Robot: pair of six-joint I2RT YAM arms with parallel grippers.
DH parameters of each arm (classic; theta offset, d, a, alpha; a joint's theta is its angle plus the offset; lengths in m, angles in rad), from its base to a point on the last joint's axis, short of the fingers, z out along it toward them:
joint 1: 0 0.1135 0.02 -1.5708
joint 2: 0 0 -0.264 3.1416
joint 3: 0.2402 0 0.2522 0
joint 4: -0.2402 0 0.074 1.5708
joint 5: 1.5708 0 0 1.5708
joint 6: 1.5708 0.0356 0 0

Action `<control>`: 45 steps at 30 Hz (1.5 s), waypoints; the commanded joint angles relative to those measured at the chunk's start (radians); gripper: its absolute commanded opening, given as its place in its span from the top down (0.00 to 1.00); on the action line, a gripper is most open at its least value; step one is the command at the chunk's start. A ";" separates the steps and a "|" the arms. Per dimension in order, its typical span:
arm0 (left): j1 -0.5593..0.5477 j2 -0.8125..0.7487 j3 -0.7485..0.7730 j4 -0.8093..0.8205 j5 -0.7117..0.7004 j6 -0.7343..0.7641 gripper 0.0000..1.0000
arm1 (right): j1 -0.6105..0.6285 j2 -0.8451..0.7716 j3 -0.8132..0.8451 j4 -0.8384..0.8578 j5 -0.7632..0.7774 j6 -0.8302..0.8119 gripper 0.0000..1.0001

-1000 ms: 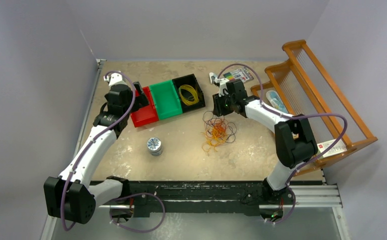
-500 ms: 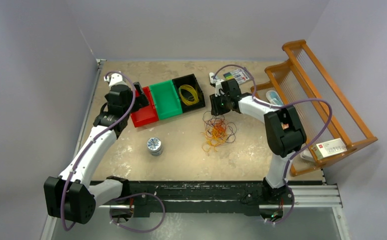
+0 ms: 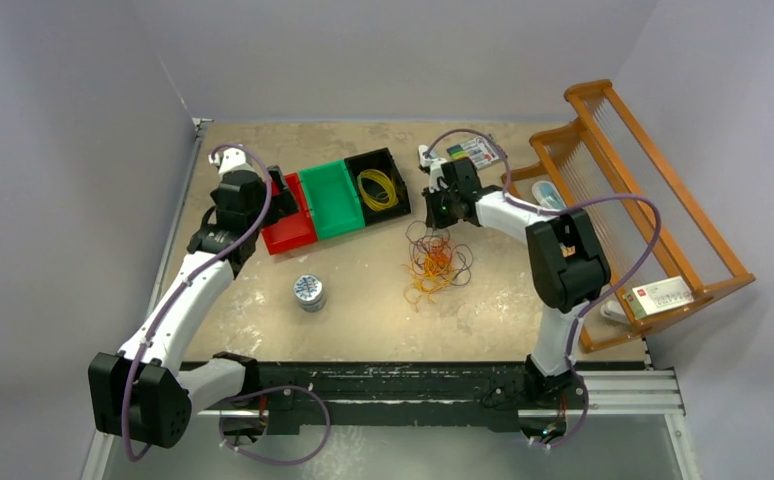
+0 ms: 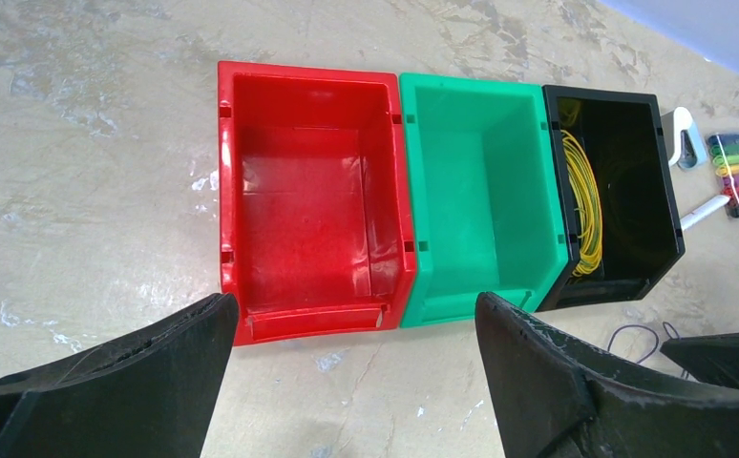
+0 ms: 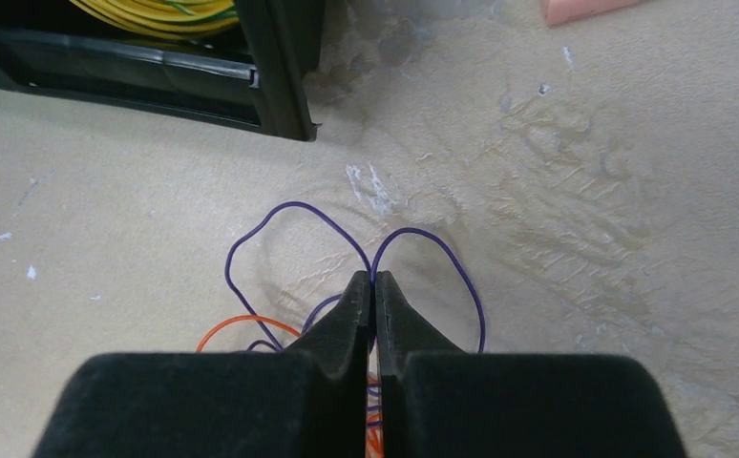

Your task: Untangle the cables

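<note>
A tangle of cables point(image 3: 435, 262), orange, yellow and dark purple loops, lies on the table right of centre. My right gripper point(image 3: 433, 224) sits at the tangle's far edge. In the right wrist view it point(image 5: 373, 279) is shut on a purple cable point(image 5: 294, 204), whose two loops fan out from the fingertips; an orange cable point(image 5: 242, 319) lies beside them. A coiled yellow cable point(image 3: 379, 187) rests in the black bin point(image 4: 666, 205). My left gripper point(image 4: 356, 305) hangs open over the red bin point(image 4: 299, 191), holding nothing.
A green bin point(image 4: 471, 191) stands between the red and black bins. A small round tin point(image 3: 309, 292) stands left of the tangle. A marker pack point(image 3: 478, 151) lies at the back. A wooden rack point(image 3: 623, 170) lines the right edge.
My right gripper has closed its fingers onto the purple loop at the tangle's far edge, after its arm folded in leftward. The left arm has not moved.
</note>
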 commanded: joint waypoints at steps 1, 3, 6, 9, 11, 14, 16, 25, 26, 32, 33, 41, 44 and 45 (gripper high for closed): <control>-0.003 -0.012 0.004 0.057 0.009 -0.013 0.06 | 0.004 -0.124 0.003 0.054 0.024 -0.003 1.00; -0.003 -0.016 0.002 0.059 0.010 -0.014 0.05 | 0.004 -0.165 -0.007 0.063 0.039 -0.003 1.00; -0.003 -0.029 -0.003 0.068 0.007 -0.021 0.02 | 0.004 -0.229 -0.025 0.086 0.053 0.001 1.00; -0.003 -0.045 -0.010 0.095 0.022 -0.033 0.00 | 0.004 -0.285 -0.039 0.105 0.064 0.010 1.00; -0.003 -0.050 -0.012 0.111 0.031 -0.044 0.00 | 0.004 -0.319 -0.047 0.114 0.068 0.014 1.00; -0.003 -0.052 -0.017 0.146 0.068 -0.054 0.00 | 0.003 -0.362 -0.052 0.127 0.063 0.023 1.00; -0.003 -0.048 -0.024 0.190 0.101 -0.058 0.01 | 0.004 -0.384 -0.051 0.128 0.060 0.032 1.00; -0.131 -0.005 -0.044 0.358 0.140 -0.040 0.06 | 0.004 -0.471 -0.083 0.182 0.033 0.105 1.00; -0.160 0.002 -0.053 0.385 0.131 -0.036 0.07 | 0.004 -0.474 -0.089 0.187 0.031 0.117 1.00; -0.352 0.072 -0.110 0.589 0.056 0.001 0.07 | 0.004 -0.489 -0.098 0.170 0.022 0.158 1.00; -0.379 0.091 -0.114 0.622 0.048 0.018 0.07 | 0.004 -0.499 -0.101 0.171 0.018 0.168 1.00; -0.527 0.244 -0.191 1.025 0.063 0.252 0.06 | 0.004 -0.537 -0.098 0.195 0.001 0.187 1.00; -0.548 0.303 -0.234 1.207 0.137 0.339 0.06 | 0.004 -0.542 -0.096 0.196 -0.018 0.199 1.00; -0.552 0.330 -0.233 1.251 0.171 0.368 0.06 | 0.003 -0.545 -0.096 0.199 -0.025 0.204 1.00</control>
